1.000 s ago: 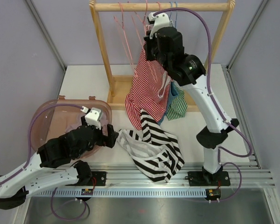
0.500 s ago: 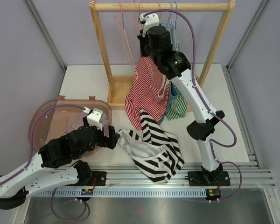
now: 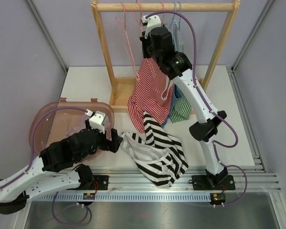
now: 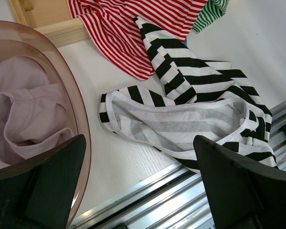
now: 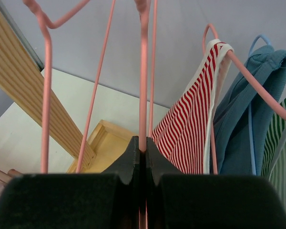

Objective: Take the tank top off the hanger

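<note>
A red-and-white striped tank top (image 3: 150, 90) hangs by one strap from a pink hanger (image 5: 257, 86) on the wooden rack (image 3: 167, 7); the strap (image 5: 214, 62) shows in the right wrist view. My right gripper (image 5: 143, 145) is high at the rail (image 3: 150, 45). It is shut on the thin wire of another pink hanger (image 5: 143, 71), just left of the red top. A black-and-white striped tank top (image 3: 157, 148) lies crumpled on the table. My left gripper (image 4: 139, 143) is open and empty above its near edge (image 4: 181, 114).
A blue top (image 5: 238, 119) and a green striped top (image 5: 281, 143) hang right of the red one. Bare pink hangers (image 3: 131, 43) hang to its left. A brown see-through bin (image 3: 52, 119) with a lilac garment (image 4: 24, 109) sits at the left. The rack's base (image 3: 121, 95) stands behind.
My right arm has moved left and down along the rail, bringing its wrist to the pink hangers. The left arm and the clothes on the table have not moved.
</note>
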`<state>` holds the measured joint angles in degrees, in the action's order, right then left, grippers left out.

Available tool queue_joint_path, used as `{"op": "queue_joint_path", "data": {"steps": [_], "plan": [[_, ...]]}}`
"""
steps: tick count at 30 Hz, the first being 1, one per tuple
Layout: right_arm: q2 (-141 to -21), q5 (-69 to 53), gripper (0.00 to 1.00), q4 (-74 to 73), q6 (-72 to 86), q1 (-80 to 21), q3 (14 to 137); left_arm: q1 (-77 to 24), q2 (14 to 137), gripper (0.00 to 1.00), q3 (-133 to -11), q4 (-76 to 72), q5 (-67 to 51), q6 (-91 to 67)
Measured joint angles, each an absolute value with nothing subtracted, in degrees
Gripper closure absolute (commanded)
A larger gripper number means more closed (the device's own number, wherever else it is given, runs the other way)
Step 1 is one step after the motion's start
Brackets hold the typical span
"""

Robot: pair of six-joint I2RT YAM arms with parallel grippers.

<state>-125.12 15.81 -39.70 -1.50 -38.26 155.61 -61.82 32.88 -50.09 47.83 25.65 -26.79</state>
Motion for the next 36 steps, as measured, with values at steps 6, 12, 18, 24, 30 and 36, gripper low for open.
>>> {"op": "queue_joint_path", "data": {"steps": [6, 12, 18, 24, 30, 36], "plan": [[-125.56, 14.92, 0.75, -39.92, -0.82, -37.30, 155.57, -61.82, 32.91, 0.01, -50.09, 47.81, 25.47, -26.79], [-124.38, 12.95, 0.51, -40.49, 0.95, -37.17, 153.67, -61.82, 34.02, 0.01, -50.09, 46.96, 25.47, -26.81], [-116.27, 10.83, 0.11, -41.93, 3.27, -37.30, 147.26, -61.84, 38.41, 0.01, -50.11, 44.10, 24.60, -26.85], [-99.04, 10.04, 0.00, -41.21, 5.02, -37.45, 135.61, -65.69, 47.42, 0.01, -50.33, 38.28, 23.79, -27.14], [-76.01, 6.83, 0.00, -38.09, 7.49, -37.50, 117.03, -73.73, 60.86, 0.01, -51.79, 33.80, 24.64, -27.53], [-55.53, 4.14, 0.01, -36.03, 10.83, -37.50, 96.44, -77.41, 73.91, 0.01, -52.86, 27.86, 23.81, -27.88]]}}
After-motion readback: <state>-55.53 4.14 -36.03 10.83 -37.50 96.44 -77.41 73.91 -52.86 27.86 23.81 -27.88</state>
